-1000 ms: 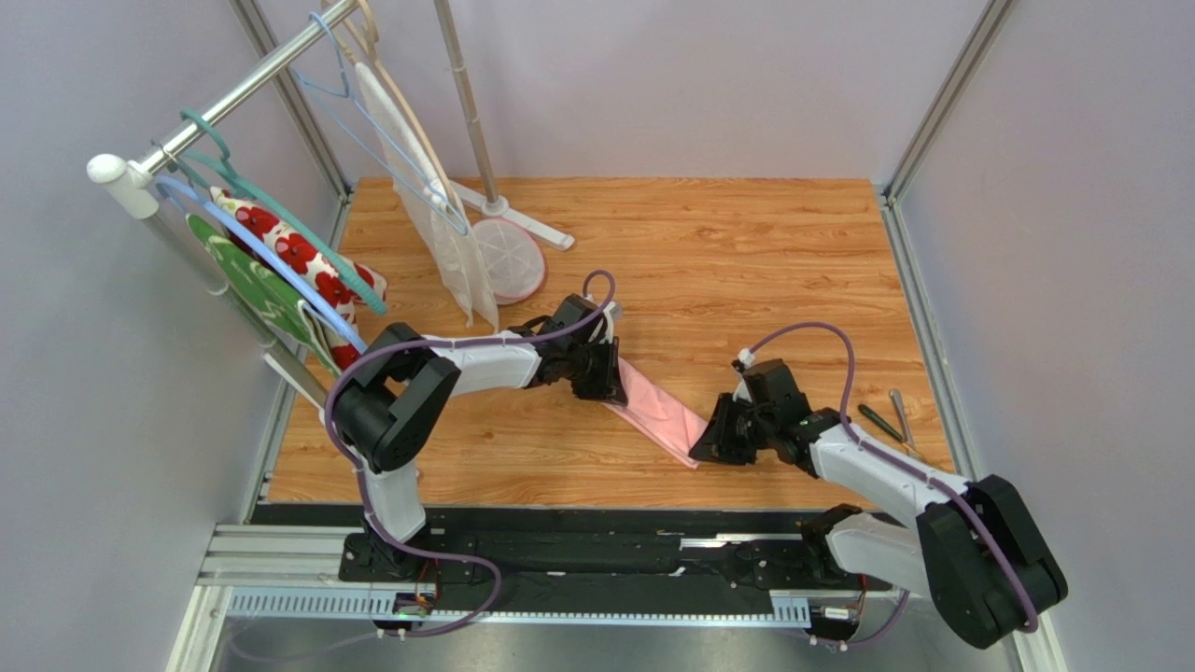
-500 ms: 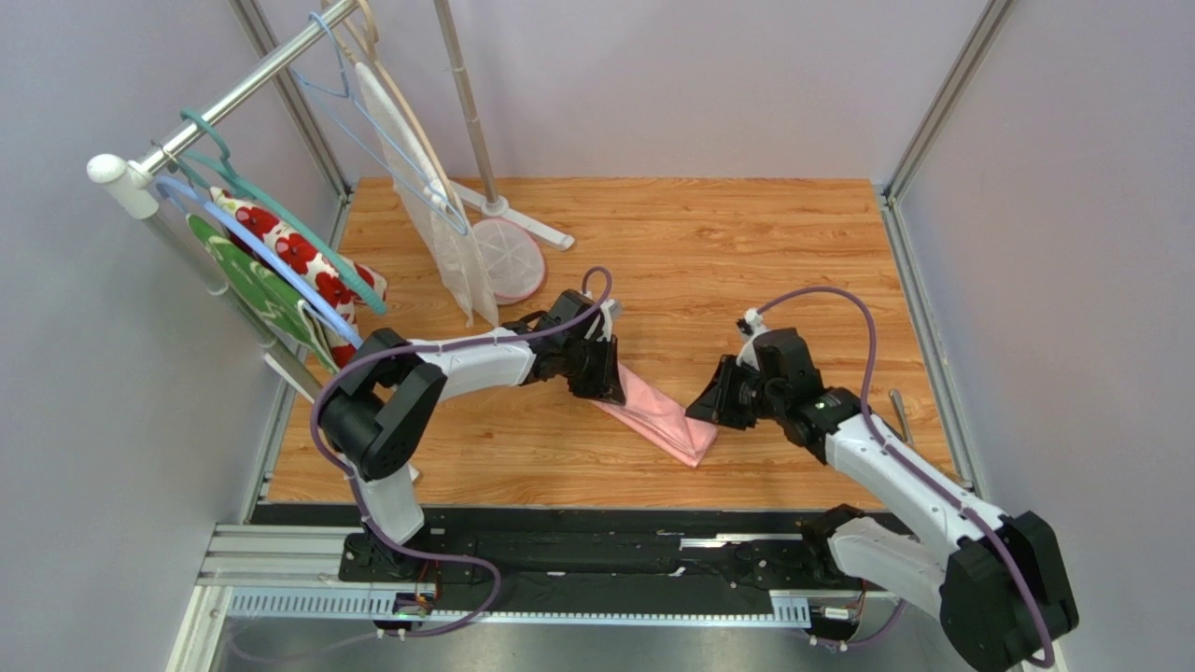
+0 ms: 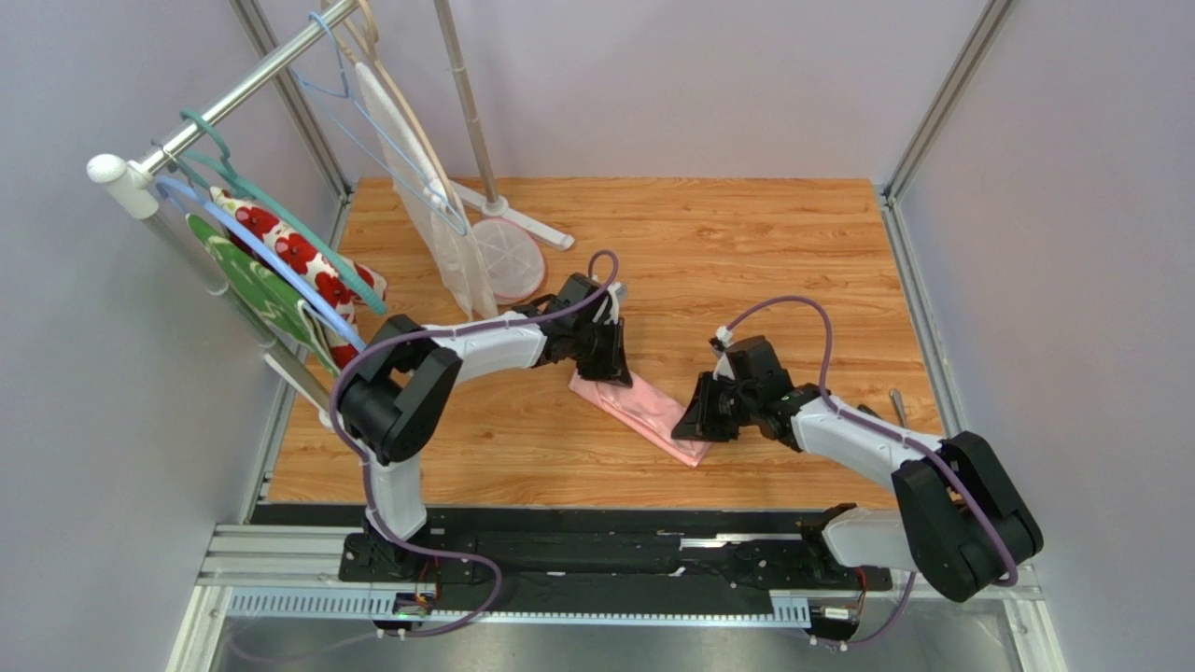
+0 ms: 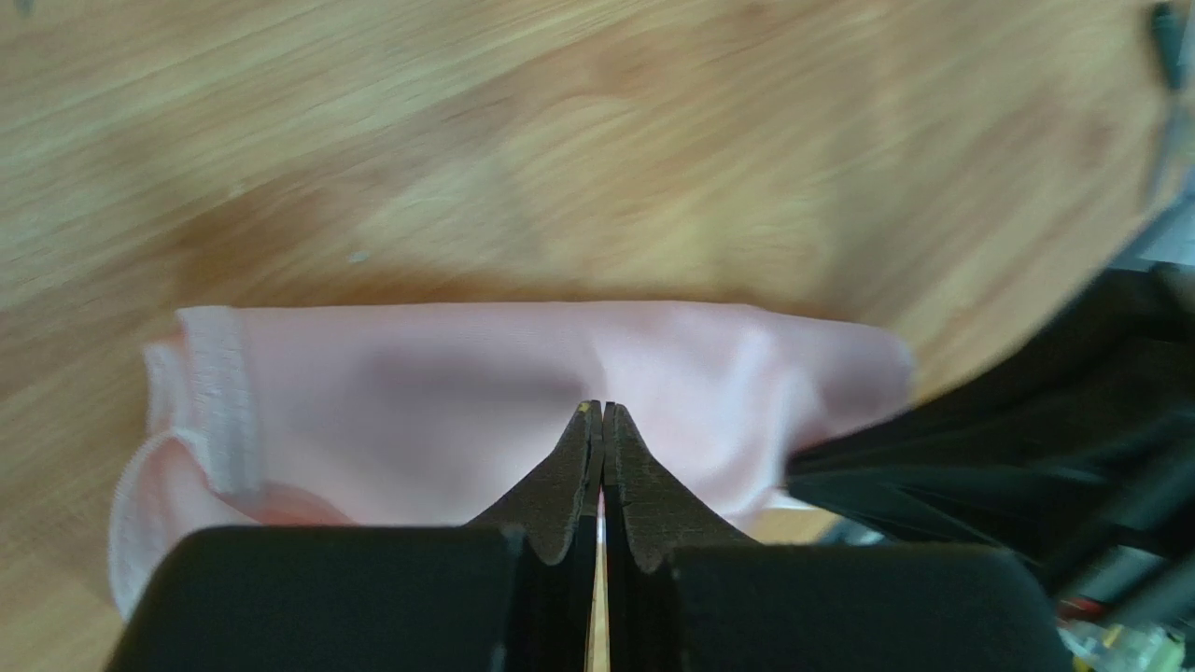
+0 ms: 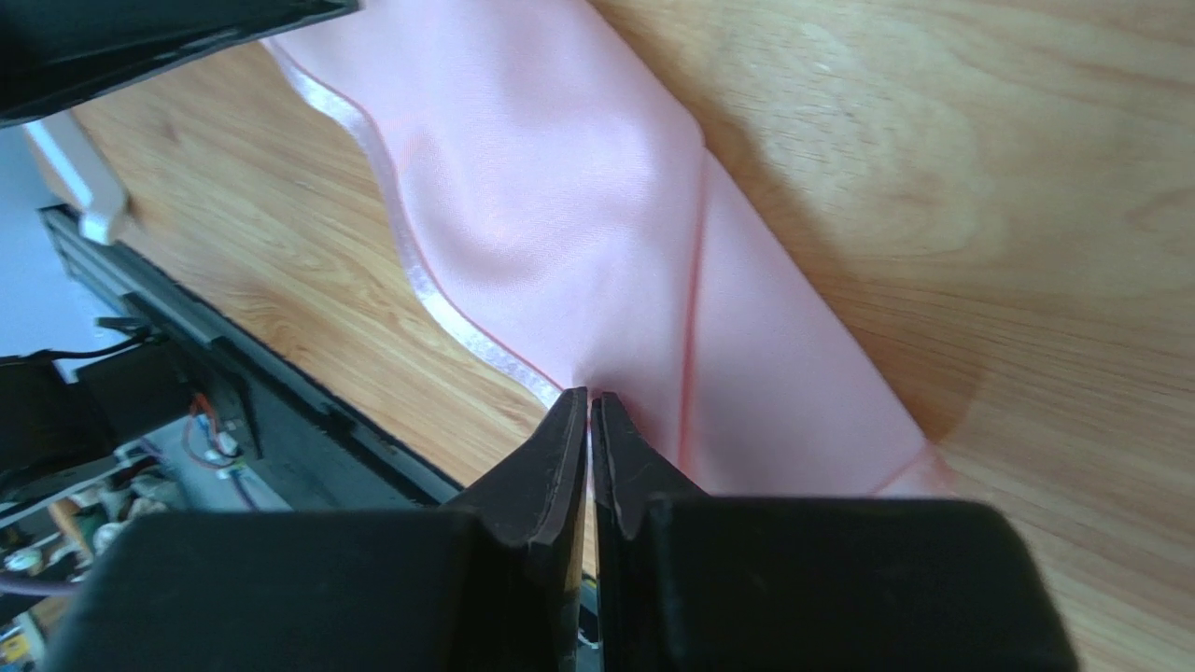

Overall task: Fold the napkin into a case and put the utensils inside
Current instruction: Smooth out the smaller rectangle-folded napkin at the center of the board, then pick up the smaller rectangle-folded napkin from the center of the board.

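The napkin (image 3: 641,412) is a plain light-pink cloth, thin and without pattern, folded into a narrow layered strip. It lies flat and slantwise on the wooden table (image 3: 758,252), about midway across the table and nearer its front edge than its back. In the left wrist view the strip shows rounded, doubled ends and a paler stitched hem (image 4: 225,406) at one end. In the right wrist view a straight crease runs along the top layer, and the same pale hem borders the long side.

The left gripper (image 3: 608,370) sits at the strip's end farther from the table's front edge. Its jaws are pressed together just above the napkin. The right gripper (image 3: 699,424) sits at the end nearer the table's front edge, its jaws clenched on the hemmed edge.

A slim metal utensil (image 3: 898,406) lies near the table's right edge, partly hidden behind the right arm.
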